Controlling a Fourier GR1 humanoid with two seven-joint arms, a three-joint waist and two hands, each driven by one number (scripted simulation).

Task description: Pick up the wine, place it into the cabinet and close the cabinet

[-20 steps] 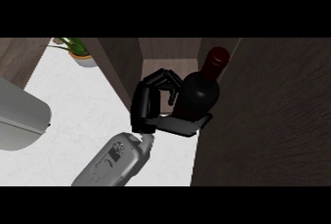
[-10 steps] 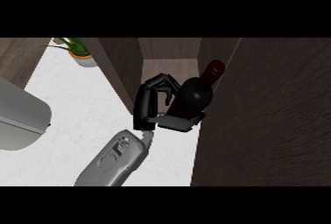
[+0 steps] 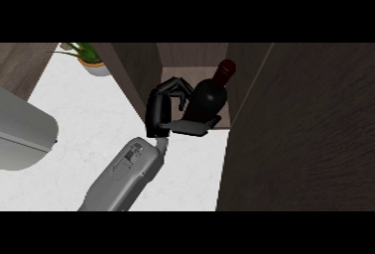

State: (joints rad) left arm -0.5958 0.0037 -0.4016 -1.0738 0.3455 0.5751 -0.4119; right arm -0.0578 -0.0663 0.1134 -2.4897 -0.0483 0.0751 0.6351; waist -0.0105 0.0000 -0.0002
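Left hand grips the wine bottle upright at the open cabinet, fingers curled round its body. A potted plant stands on the counter.

A white, faintly veined bench fills the left half. At its far end stands a small potted plant, beside a dark wood wall panel. A rounded grey object sits at the left edge. The dark wood cabinet takes up the right side, dim and in shadow.
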